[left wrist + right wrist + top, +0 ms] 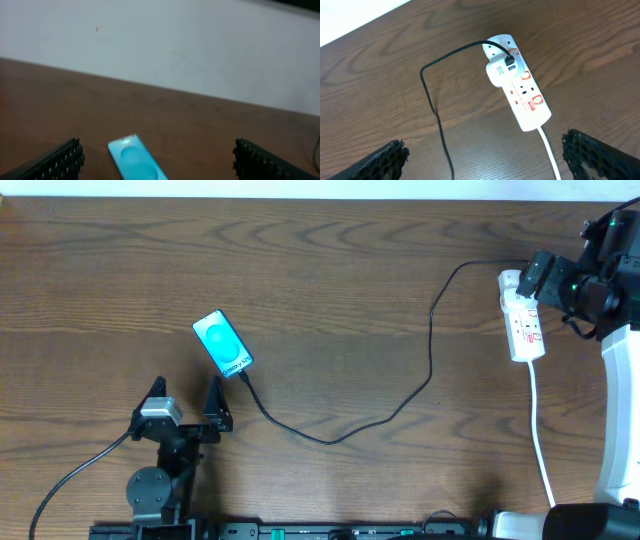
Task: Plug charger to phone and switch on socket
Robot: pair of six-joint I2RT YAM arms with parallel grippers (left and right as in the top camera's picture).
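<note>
Left jaws, wide open and empty, hang just short of the phone (223,345) on the surface (330,270), where the charger (431,345) tip seems seated, while right jaws, likewise spread and empty, hover over the socket (525,97), whose switch probably needs pressing next.

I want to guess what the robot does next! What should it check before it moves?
1. Left gripper open and empty: ok.
2. Right gripper open and empty, above the socket: ok.
3. Charger plugged into the white adapter on the socket: ok.
4. Charger tip pushed into the phone: cannot tell; it reaches the phone's edge.
5. Socket switched on: cannot tell.
</note>
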